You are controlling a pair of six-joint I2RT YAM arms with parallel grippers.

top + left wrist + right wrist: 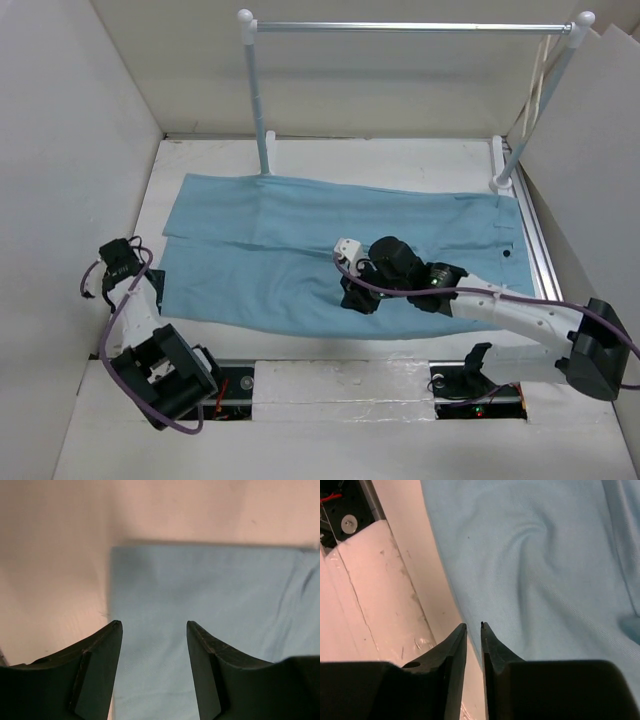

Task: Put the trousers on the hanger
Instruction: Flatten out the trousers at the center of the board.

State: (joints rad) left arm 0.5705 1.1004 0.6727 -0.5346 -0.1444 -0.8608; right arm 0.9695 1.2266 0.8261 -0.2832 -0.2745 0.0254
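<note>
The light blue trousers [300, 245] lie spread flat across the table, legs to the left and waist to the right. My right gripper [355, 298] is over their near edge. In the right wrist view its jaws [473, 625] are closed to a thin slit, and the cloth edge [530, 570] runs into that slit. My left gripper [152, 283] is at the trousers' left hem. It is open [152, 622], with cloth [210, 590] showing between the fingers. The cream hanger [540, 85] leans at the far right by the rail's post.
A silver rail [410, 27] on white posts [255, 95] stands along the back. White walls close in the table on the left, back and right. The arm bases and cables [160, 375] are at the near edge. A swirl wrinkle [532, 530] sits in the cloth.
</note>
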